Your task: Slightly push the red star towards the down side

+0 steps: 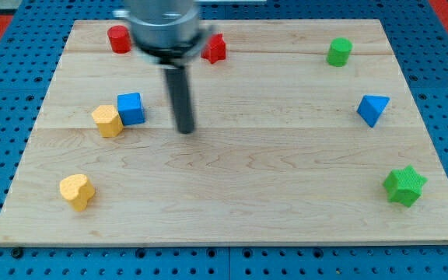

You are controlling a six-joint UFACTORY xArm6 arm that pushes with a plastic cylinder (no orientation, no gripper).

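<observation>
Tip [185, 130] of the bare rod, which has no fingers to open or close, rests on the board [232, 210] just right of the blue cube [131, 107] and yellow block [108, 120], well below the red star [215, 48] near the top edge, right of the red cylinder [118, 39].

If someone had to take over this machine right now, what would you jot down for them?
My tip: on the board, mid-left, just right of the blue cube; touching no block.
Red star: near the view's top edge, up and right of my tip, partly behind the arm's housing.
Done: no sign the star has been pushed yet.
Left: bring my tip above the star (view's top side), then nudge it slightly toward the view's bottom.
Nearby: red cylinder at the top left, yellow block touching the blue cube.
</observation>
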